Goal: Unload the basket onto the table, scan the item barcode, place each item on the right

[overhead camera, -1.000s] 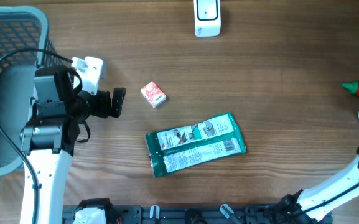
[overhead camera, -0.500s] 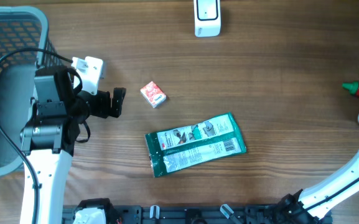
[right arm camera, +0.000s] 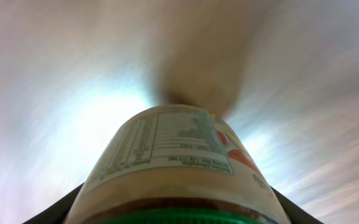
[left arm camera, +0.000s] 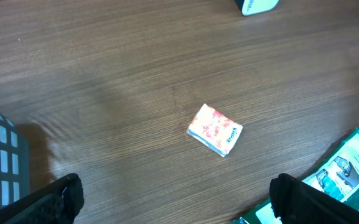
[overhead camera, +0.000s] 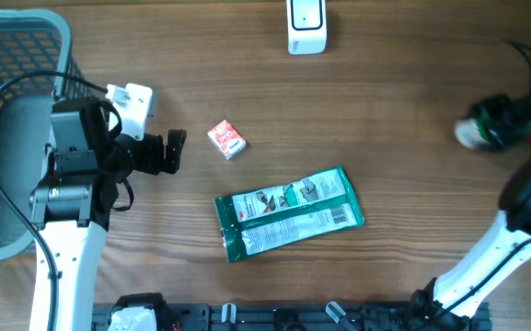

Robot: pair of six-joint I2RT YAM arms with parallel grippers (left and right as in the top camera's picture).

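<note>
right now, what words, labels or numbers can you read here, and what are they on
Nothing reads clearly.
bottle: panel of fine print, blurred, unreadable.
small red and white packet: blue word on one edge, too small.
green pouch: pictures and print, too small.
white scanner: no text visible.

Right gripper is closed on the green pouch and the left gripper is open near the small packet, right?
No. The right gripper holds a labelled bottle, as the right wrist view shows; the green pouch lies on the table. The left gripper is open near the small packet.
</note>
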